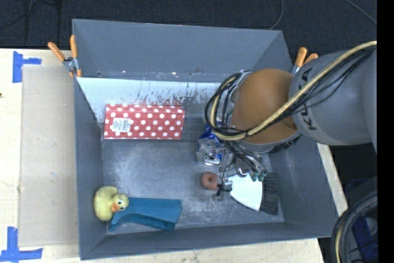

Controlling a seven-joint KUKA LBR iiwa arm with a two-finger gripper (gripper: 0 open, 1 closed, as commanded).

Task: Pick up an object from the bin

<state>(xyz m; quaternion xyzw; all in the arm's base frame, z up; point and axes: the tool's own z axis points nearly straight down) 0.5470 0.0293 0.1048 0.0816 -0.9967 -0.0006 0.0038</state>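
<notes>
- Your fingers (219,186) hang low over the floor of the bin (178,52); you cannot tell whether they are spread or pressed together
- A small red-brown ball (208,180) lies on the floor just beside them, on the view's left
- A white brush with black bristles (249,195) lies just on their other side
- Well apart from them, further left: a red box with white dots (144,122), and a yellow duck (109,202) touching a blue wedge (148,212)

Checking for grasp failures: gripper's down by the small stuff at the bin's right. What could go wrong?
1. The gripper sits between the small brown round thing and the white brush; it may catch both or neither.
2. The brush lies close to the bin wall; a nudge could wedge it there.
</notes>
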